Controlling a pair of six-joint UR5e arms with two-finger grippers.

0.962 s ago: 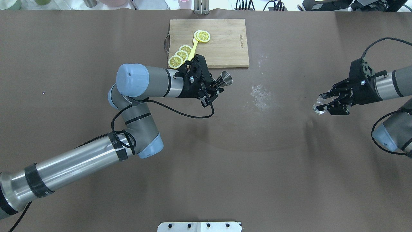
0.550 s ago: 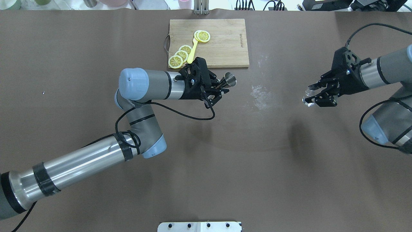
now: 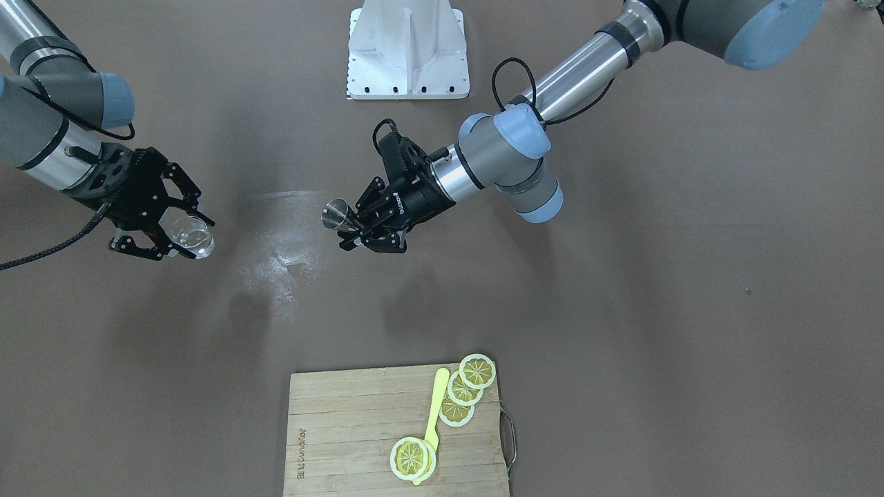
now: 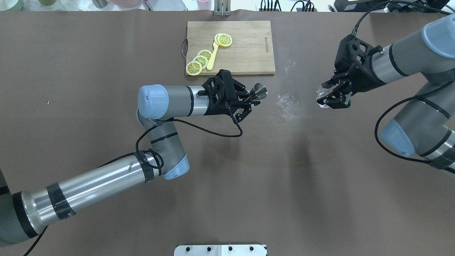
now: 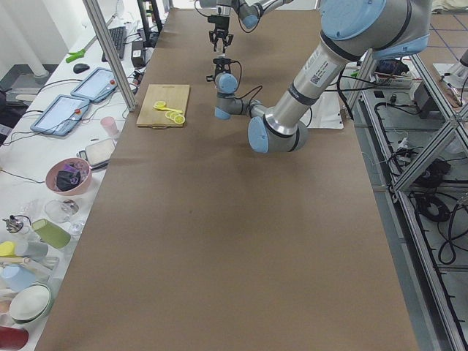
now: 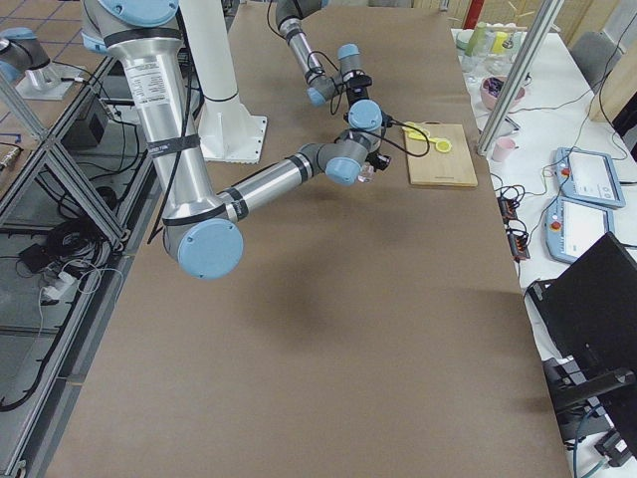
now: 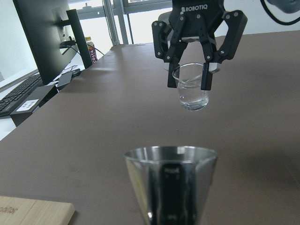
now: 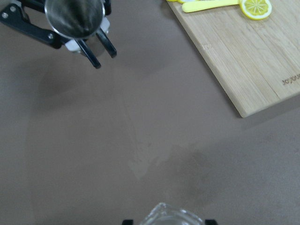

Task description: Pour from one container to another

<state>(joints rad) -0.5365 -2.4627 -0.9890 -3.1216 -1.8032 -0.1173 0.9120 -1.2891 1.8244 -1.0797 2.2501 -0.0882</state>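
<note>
Brown table [image 4: 227, 213], viewed from above, from both ends and from each wrist. The metal jigger [image 4: 261, 91] hangs clear of the surface near the middle, just in front of the cutting board [image 4: 249, 46]. It is pinched at its narrow waist between the closed-in fingers of the left gripper [image 4: 251, 99]. A waist grip leaves the upper cone free to fill, and in the left wrist view its rim sits about level (a sensible attitude for carrying, judged so rather than known).

Facing it, well apart, the glass cup [image 4: 321, 98] is held aloft by the right gripper [image 4: 331, 95], whose fingers clamp the cup's wall just under the rim, mouth up. Between the two vessels a pale dried stain [image 4: 288, 104] marks the table. Lemon slices [image 4: 199, 62] and a yellow utensil [image 4: 213, 57] rest on the board.

Pouring has not begun; the vessels must first be brought together.

Hard to make out:
- whether the jigger holds anything, since its interior shows only dark reflections;
- exactly how much clear liquid the cup contains;
- the jigger's lower cone, cut off in the wrist view and masked by fingers elsewhere.
</note>
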